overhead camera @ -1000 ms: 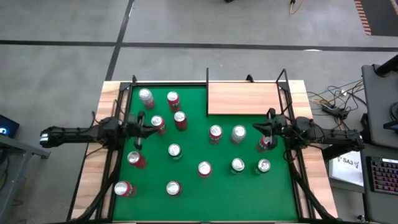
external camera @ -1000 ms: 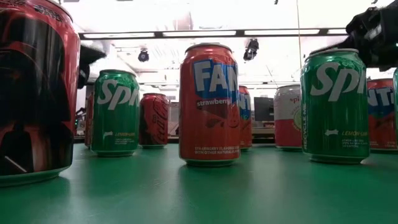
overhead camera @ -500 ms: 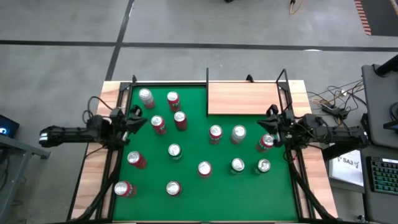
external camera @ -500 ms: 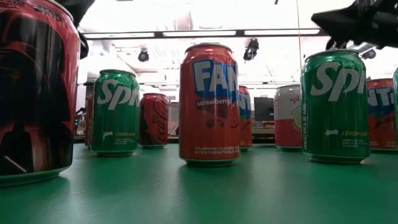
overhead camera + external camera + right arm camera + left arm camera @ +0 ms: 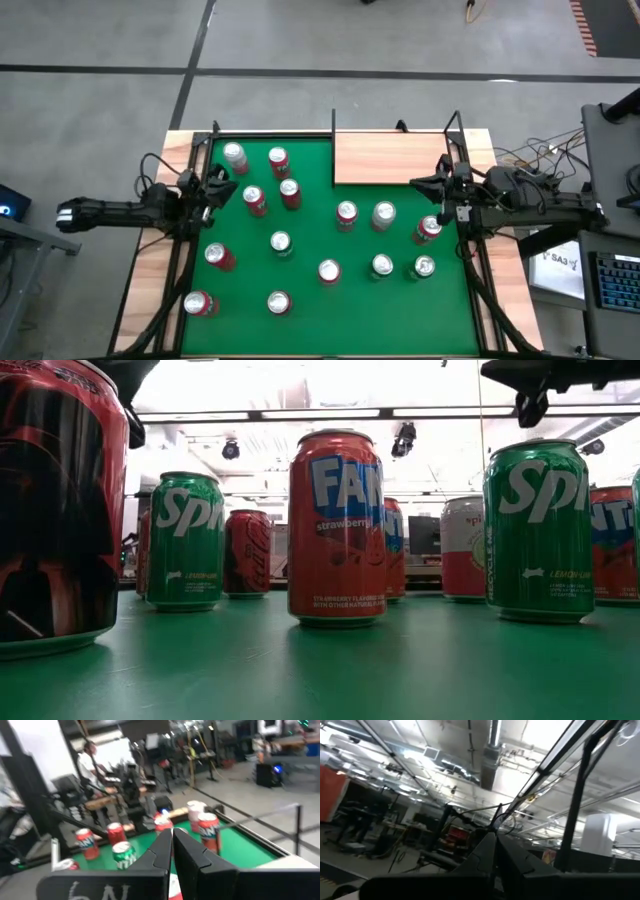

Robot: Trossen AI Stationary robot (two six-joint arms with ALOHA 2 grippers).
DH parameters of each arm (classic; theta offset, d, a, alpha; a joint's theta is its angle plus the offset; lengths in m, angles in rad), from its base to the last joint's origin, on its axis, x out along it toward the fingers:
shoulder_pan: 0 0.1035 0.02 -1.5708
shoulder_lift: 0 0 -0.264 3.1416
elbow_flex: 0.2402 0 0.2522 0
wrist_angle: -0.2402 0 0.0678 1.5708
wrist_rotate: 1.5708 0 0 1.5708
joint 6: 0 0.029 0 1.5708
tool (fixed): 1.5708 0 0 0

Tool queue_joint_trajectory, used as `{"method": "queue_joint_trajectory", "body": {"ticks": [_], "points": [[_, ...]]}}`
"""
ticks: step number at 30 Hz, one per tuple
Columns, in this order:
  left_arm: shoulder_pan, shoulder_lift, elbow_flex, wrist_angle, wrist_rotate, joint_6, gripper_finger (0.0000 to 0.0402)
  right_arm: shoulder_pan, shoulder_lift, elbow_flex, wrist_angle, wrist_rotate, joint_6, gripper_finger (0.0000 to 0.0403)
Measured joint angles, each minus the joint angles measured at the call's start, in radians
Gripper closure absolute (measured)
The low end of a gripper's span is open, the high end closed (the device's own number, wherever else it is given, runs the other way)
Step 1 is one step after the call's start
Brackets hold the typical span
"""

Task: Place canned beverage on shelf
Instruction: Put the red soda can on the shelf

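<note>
Green worktop [image 5: 310, 300] carried scattered cans [image 5: 280, 243]; right hand [image 5: 434, 184], fingers pressed together empty, hovered right of centre beside the shelf [image 5: 390, 158]; left hand [image 5: 222, 187] likewise, at left.

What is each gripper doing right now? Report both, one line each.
Left gripper: fingers shut together, holding nothing, at the table's left edge.
Right gripper: fingers shut together, holding nothing, raised near the shelf.
</note>
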Motion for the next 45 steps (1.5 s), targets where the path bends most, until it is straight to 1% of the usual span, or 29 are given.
{"method": "queue_joint_trajectory", "body": {"ticks": [3,7,10,13,18,21,24,26,28,39,42,45], "points": [[0.0,0.077,0.062,-0.042,-0.002,0.004,0.0402,0.0,0.033,0.061,-0.084,0.02,-0.006,0.0394],[0.0,0.173,0.176,-0.2,-0.002,0.014,0.0402,0.0,0.061,0.115,-0.155,0.028,-0.012,0.0394],[0.0,0.232,0.278,-0.418,-0.006,0.026,0.0402,0.0,0.068,0.127,-0.178,0.027,-0.012,0.0394],[0.0,0.283,0.392,-0.679,-0.014,0.026,0.0402,0.0,0.068,0.129,-0.196,0.027,-0.007,0.0394],[-0.007,0.373,0.598,-1.168,-0.083,0.021,0.0402,0.0,0.067,0.129,-0.247,0.027,-0.007,0.0394],[-0.011,0.423,0.712,-1.45,-0.105,0.01,0.0402,0.0,0.067,0.129,-0.25,0.027,-0.007,0.0394],[-0.011,0.47,0.801,-1.686,-0.108,-0.014,0.0402,0.0,0.067,0.129,-0.25,0.027,-0.01,0.0394],[-0.011,0.496,0.84,-1.797,-0.11,-0.017,0.0402,0.0,0.067,0.129,-0.25,0.027,-0.014,0.0394],[-0.011,0.513,0.857,-1.836,-0.112,-0.018,0.0402,0.0,0.067,0.129,-0.251,0.027,-0.015,0.0394],[-0.011,0.579,0.858,-1.839,-0.12,-0.038,0.0399,0.0,0.067,0.129,-0.263,0.027,-0.015,0.0394],[-0.011,0.604,0.858,-1.837,-0.14,-0.038,0.0381,0.0,0.067,0.129,-0.258,0.027,-0.015,0.0394],[-0.011,0.629,0.862,-1.838,-0.144,-0.029,0.0348,0.0,0.067,0.128,-0.255,0.028,-0.032,0.0394]]}}
